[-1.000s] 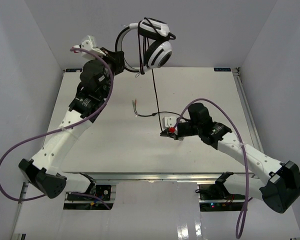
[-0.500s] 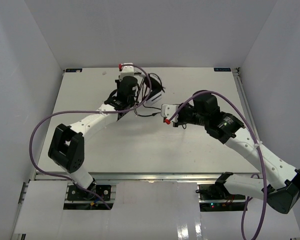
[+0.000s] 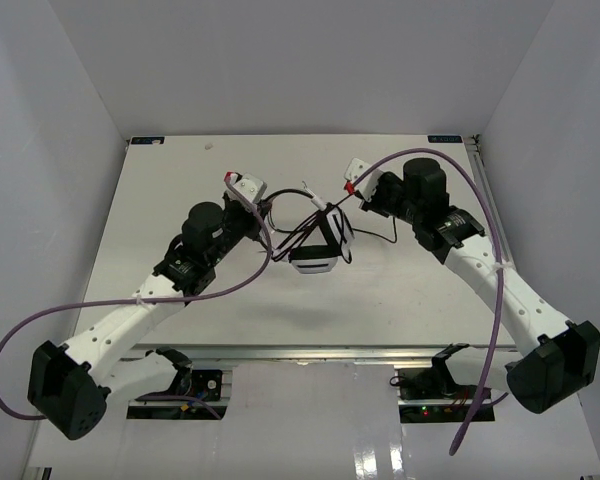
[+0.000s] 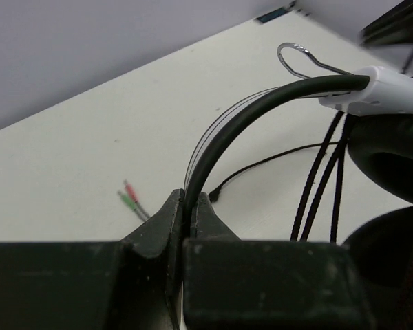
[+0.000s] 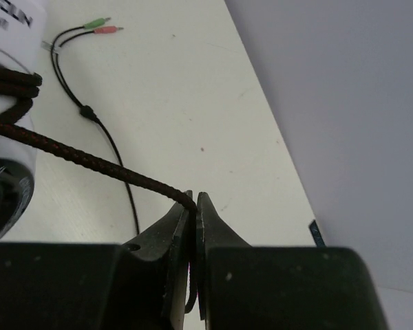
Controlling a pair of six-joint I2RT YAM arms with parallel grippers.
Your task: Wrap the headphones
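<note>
Left gripper point(image 4: 189, 206) jaws pinch headband point(image 4: 261, 105); right gripper point(image 5: 195, 206) (likewise) cable point(image 5: 89, 160).

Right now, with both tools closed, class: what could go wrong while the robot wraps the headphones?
1. The left tool pinches the thin headband at its fingertips only; the headphones might twist or slip free.
2. The right tool nips the braided cable; a hard pull could strain it or yank it out.
3. The loose plugs may snag.

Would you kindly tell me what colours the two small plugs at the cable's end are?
The plugs: one green, one pink-red; right wrist view shows best.
</note>
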